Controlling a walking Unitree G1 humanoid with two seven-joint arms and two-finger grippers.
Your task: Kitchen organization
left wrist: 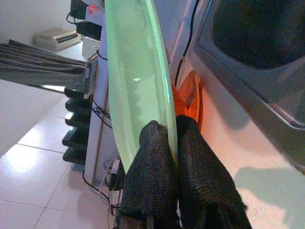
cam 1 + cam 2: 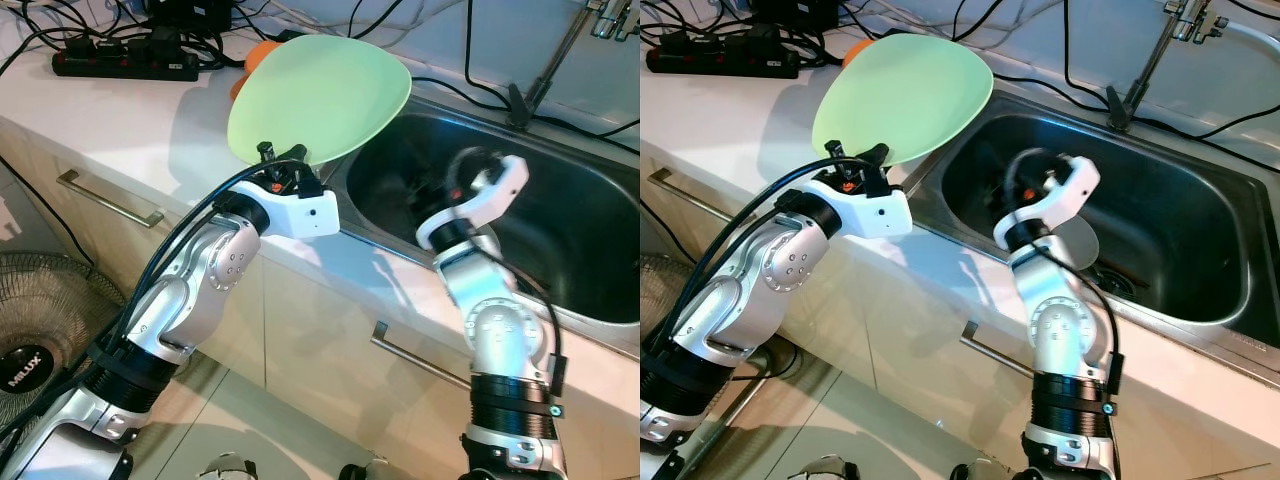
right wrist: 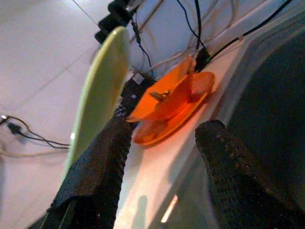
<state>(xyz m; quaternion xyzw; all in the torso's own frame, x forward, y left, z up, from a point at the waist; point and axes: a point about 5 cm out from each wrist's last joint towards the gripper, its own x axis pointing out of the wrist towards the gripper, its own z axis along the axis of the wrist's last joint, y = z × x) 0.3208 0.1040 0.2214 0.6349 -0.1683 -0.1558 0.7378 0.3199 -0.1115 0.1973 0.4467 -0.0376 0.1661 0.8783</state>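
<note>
A light green plate (image 2: 320,95) is held tilted above the white counter, just left of the steel sink (image 2: 580,230). My left gripper (image 2: 281,153) is shut on its lower rim; in the left wrist view both black fingers (image 1: 152,162) pinch the plate's edge (image 1: 136,81). Behind the plate, orange dishes (image 3: 171,107) lie stacked on the counter beside the sink. My right gripper (image 2: 1028,178) hovers over the sink basin, open with nothing between its fingers (image 3: 97,167), and it faces the orange dishes.
A black power strip (image 2: 125,62) and tangled cables lie at the back of the counter. The faucet (image 2: 555,55) stands behind the sink. A floor fan (image 2: 40,330) is at lower left. Cabinet handles (image 2: 110,198) run below the counter edge.
</note>
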